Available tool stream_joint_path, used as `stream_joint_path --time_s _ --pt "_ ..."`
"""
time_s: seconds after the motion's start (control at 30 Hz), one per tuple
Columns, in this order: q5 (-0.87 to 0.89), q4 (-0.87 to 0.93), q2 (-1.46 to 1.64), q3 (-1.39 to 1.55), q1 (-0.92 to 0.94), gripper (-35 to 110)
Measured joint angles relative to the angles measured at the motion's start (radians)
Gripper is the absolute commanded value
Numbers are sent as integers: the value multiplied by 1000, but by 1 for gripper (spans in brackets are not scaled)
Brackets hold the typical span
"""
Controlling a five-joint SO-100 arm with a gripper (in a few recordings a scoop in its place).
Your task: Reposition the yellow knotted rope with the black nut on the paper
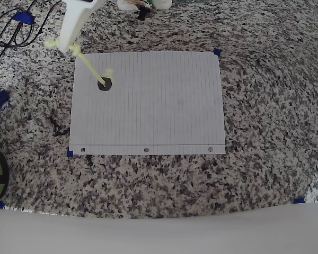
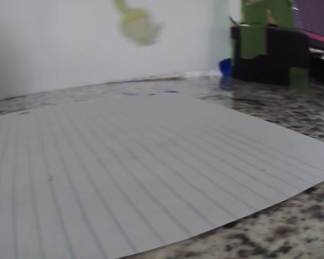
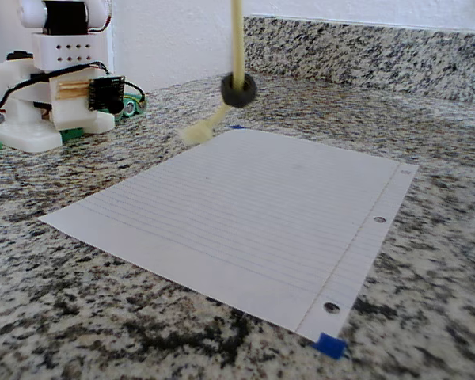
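**Rope hanging upright from the gripper, above the paper's corner**

The yellow knotted rope is being held aloft by the gripper, which is clamped on its upper part; the fingertips themselves are not clearly seen. In the fixed view the rope is hanging nearly vertical, with the black nut threaded low on it and the knotted tail trailing clear above the paper. From overhead, the nut is lying over the paper's upper-left region. The rope's long axis is therefore being judged as upright, directly below the gripper, so lowering and drawing sideways is probably being called for.
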Motion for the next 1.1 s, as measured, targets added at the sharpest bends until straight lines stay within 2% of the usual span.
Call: stream_joint_path --time_s 0.4,0.6,1.1 --pt "0 -31 -199 20 298 0" --pt "28 -61 -239 74 298 0" --pt "281 -107 15 416 -304 0"
